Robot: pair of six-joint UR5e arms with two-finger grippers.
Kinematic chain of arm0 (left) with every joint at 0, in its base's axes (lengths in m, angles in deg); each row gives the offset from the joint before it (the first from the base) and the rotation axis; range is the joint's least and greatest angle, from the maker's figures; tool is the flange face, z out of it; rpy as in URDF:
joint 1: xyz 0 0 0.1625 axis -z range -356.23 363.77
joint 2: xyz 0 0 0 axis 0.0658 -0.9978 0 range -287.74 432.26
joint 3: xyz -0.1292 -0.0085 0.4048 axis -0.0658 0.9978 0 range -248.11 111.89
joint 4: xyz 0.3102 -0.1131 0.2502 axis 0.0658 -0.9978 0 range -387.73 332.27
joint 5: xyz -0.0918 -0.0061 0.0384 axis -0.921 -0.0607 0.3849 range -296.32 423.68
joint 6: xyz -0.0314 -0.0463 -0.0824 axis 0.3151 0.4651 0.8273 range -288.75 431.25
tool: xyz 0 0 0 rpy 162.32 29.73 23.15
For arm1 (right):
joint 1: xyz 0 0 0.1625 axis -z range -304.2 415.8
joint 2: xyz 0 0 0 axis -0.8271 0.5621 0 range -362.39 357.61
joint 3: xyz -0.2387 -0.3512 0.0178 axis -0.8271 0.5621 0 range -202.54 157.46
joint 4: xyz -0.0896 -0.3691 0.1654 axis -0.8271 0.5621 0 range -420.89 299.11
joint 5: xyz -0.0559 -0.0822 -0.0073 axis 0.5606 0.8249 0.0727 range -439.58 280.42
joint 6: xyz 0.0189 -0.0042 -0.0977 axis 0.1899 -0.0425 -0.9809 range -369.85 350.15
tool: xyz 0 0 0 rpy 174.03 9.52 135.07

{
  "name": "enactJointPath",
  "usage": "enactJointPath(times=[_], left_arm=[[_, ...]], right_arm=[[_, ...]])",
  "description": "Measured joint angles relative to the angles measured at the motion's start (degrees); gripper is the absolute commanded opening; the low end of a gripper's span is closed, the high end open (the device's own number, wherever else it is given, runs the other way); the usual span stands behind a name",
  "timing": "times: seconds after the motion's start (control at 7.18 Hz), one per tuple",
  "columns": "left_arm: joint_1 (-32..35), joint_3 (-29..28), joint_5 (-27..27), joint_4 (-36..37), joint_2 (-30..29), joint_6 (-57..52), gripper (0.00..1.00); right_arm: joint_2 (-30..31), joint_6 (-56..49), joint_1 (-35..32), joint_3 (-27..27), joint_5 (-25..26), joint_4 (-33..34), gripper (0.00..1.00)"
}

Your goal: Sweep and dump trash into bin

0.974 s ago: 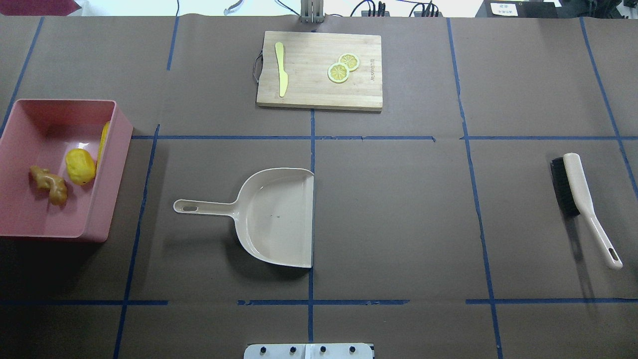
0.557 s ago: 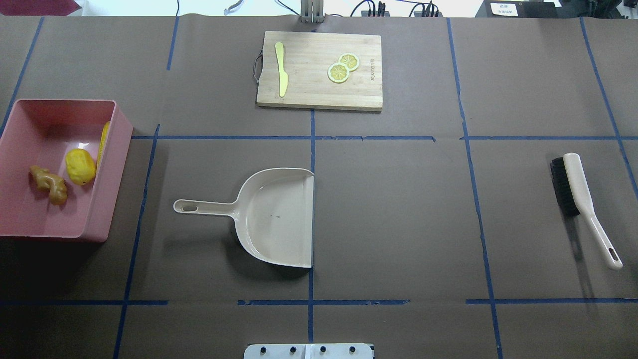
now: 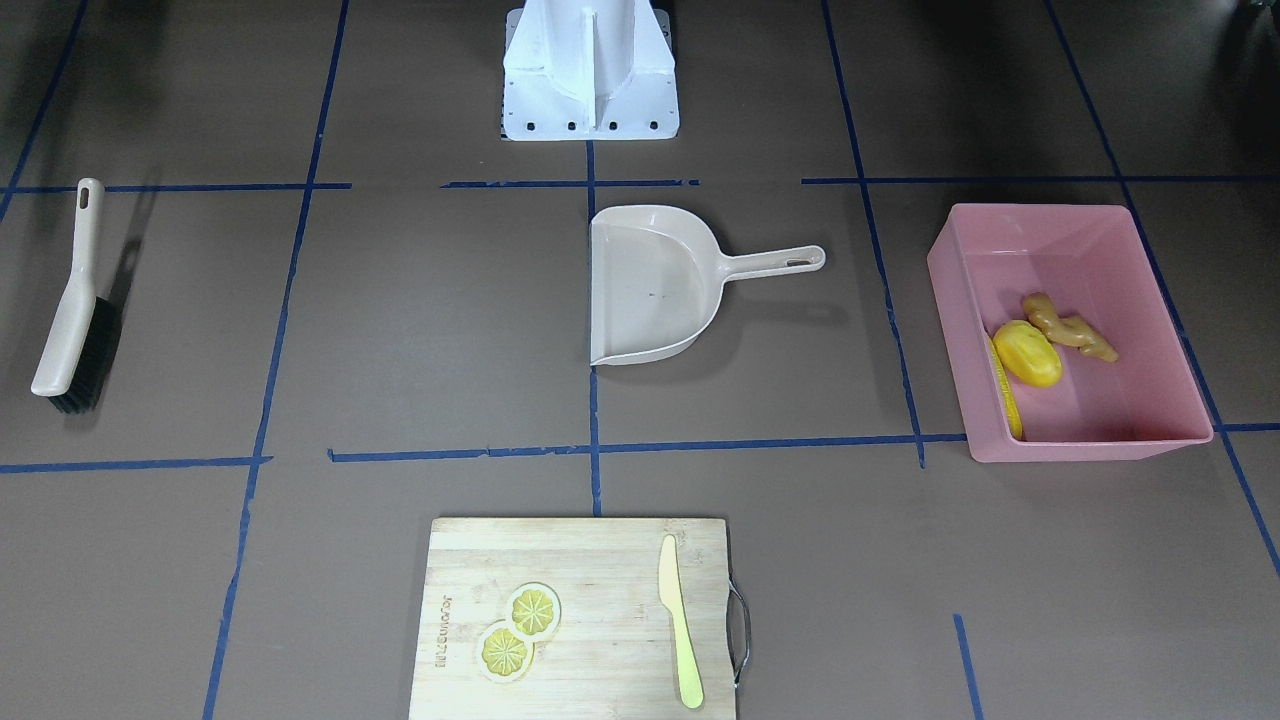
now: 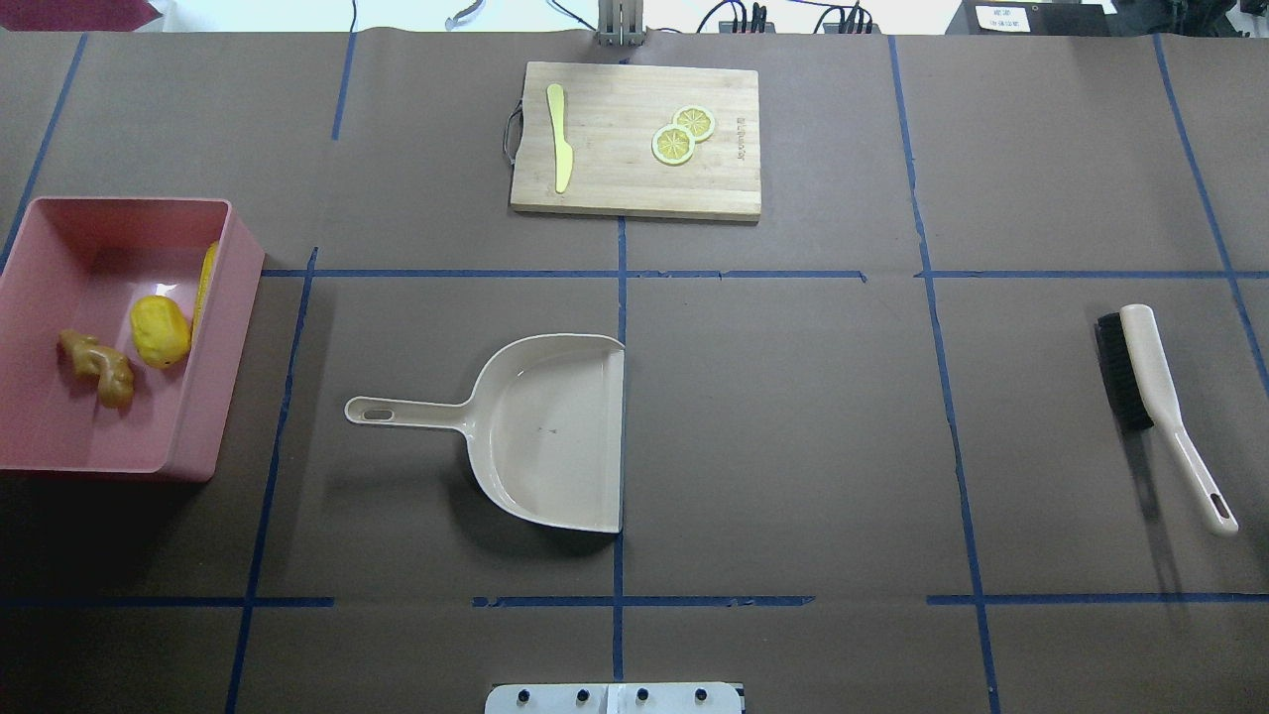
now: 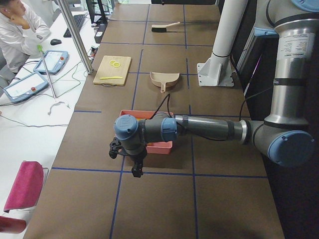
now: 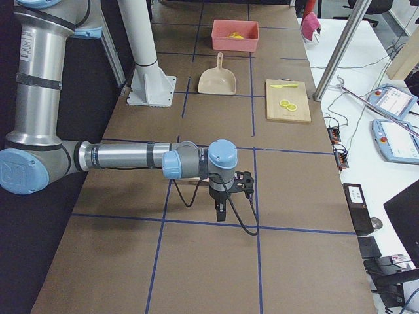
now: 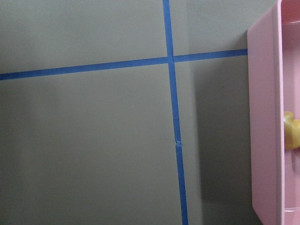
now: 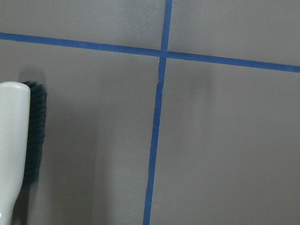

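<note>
The pink bin [image 4: 99, 436] stands at the table's left edge. In it lie the corn cob [image 4: 206, 283] against the right wall, the yellow oval lump [image 4: 161, 331] and the ginger root [image 4: 97, 367]. The front-facing view shows the bin [image 3: 1100, 425], cob [image 3: 1005, 395], lump [image 3: 1028, 353] and ginger [image 3: 1068, 327] too. My left gripper [image 5: 133, 167] shows only in the exterior left view, just outside the bin; I cannot tell its state. My right gripper [image 6: 220, 210] shows only in the exterior right view, low over the table; I cannot tell its state.
The beige dustpan [image 4: 555, 436] lies empty mid-table, handle pointing left. The brush [image 4: 1155, 392] lies at the right and shows in the right wrist view [image 8: 11, 150]. A cutting board [image 4: 634, 183] with a knife [image 4: 561, 139] and lemon slices [image 4: 682, 134] sits at the far side.
</note>
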Motion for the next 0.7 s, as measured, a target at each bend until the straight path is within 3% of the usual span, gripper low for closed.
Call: enactJointPath(times=[0.7], left_arm=[[-0.06,-0.08,-0.07,0.0,0.09,-0.07,1.0]], right_arm=[[-0.06,0.83,0.33,-0.05,-0.01,-0.05,1.0]])
